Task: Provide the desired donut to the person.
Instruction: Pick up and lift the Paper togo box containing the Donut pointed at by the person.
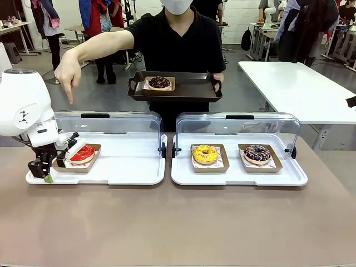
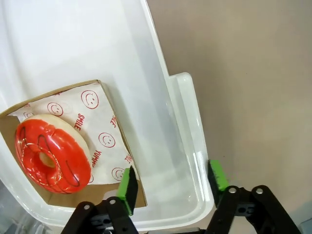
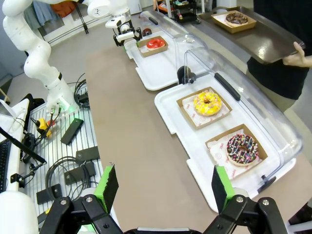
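Note:
A red-glazed donut [image 1: 83, 153] [image 2: 52, 153] lies in a cardboard tray [image 2: 116, 127] at the left end of the left white tray [image 1: 128, 167]. Across the table the person [image 1: 178, 44] points a hand [image 1: 68, 75] down toward it. Their other hand holds a black tray [image 1: 189, 89] carrying a chocolate donut [image 1: 159, 82]. My left gripper [image 1: 53, 167] [image 2: 172, 183] is open at the cardboard's near corner. One pad touches that corner and the other hangs outside the white tray's rim. My right gripper [image 3: 163, 187] is open above the table, holding nothing.
The right white tray [image 1: 233, 177] holds a yellow donut [image 1: 205, 154] and a dark sprinkled donut [image 1: 257, 153]. Clear lids [image 1: 111, 125] stand raised behind both trays. Bare brown table [image 1: 178, 222] runs along the near side. Beside the table, cables and devices lie on a rack [image 3: 58, 161].

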